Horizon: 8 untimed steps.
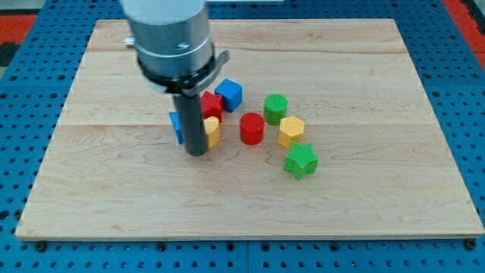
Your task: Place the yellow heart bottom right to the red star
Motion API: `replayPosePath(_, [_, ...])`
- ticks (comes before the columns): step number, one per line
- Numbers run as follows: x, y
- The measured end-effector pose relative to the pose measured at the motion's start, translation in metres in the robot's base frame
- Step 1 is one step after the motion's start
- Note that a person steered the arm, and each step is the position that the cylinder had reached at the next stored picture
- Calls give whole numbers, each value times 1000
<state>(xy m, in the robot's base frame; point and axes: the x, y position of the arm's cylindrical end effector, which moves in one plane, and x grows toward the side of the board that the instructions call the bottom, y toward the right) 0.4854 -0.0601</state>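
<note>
My tip [197, 152] rests on the board just left of the yellow heart [213, 131], touching or nearly touching it; the rod hides the heart's left part. The red star [211, 102] sits directly above the heart, partly hidden by the rod. A blue block [176, 126] shows behind the rod on its left, mostly hidden.
A blue cube [229, 93] lies right of the red star. A red cylinder [251, 128], a green cylinder [276, 108], a yellow hexagon block [291, 131] and a green star [301, 160] lie to the right. The wooden board [114, 197] sits on blue pegboard.
</note>
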Motion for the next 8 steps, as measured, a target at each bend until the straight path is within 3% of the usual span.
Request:
replayPosePath(1, [-13, 20])
replayPosePath(5, [57, 6])
replayPosePath(8, [59, -12])
